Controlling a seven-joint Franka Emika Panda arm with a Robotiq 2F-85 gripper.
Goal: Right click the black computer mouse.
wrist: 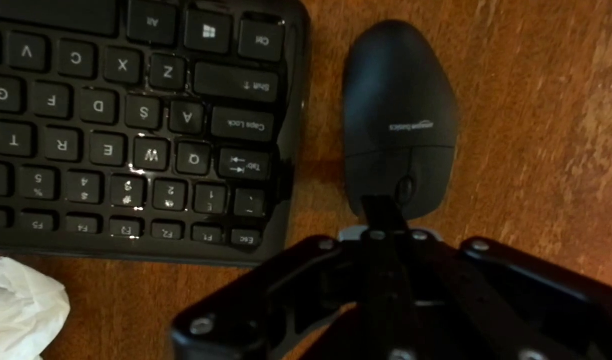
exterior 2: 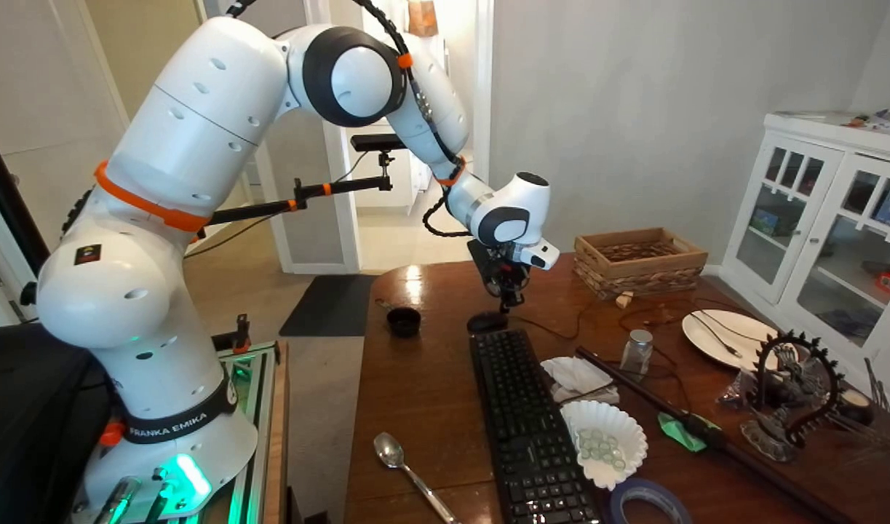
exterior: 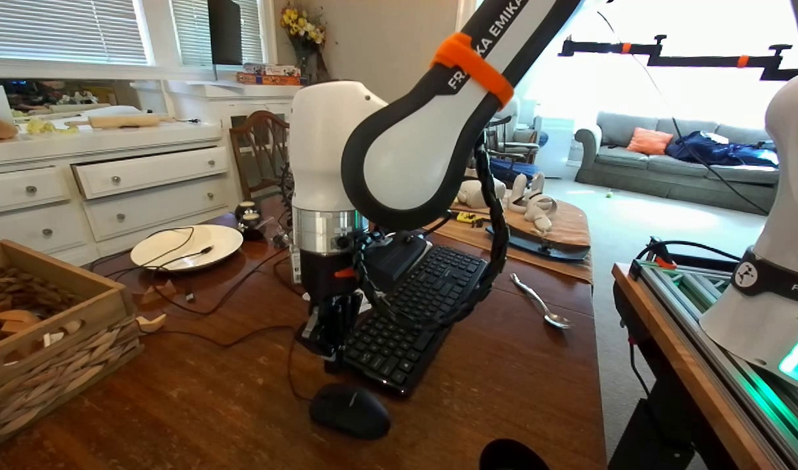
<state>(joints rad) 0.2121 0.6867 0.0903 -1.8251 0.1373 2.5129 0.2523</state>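
Note:
The black computer mouse (wrist: 396, 100) lies on the wooden table beside the end of the keyboard. It shows in both exterior views (exterior: 350, 412) (exterior 2: 487, 322). In the wrist view its buttons and wheel face my gripper (wrist: 384, 202). The fingers are together with nothing between them. In that view the tip overlaps the front of the button on the picture's left, beside the wheel, and hides part of it. In the exterior views my gripper (exterior: 333, 362) (exterior 2: 512, 304) points down by the mouse's cable end. I cannot tell whether the tip touches the mouse.
A long black keyboard (exterior: 431, 287) (exterior 2: 528, 422) lies close beside the mouse. A white crumpled napkin (wrist: 23, 310) is near its corner. A wicker basket (exterior 2: 637, 276), a white plate (exterior: 206, 245), a spoon (exterior: 536, 301) and a small black pan (exterior 2: 403, 322) stand around. The mouse cable runs past the gripper.

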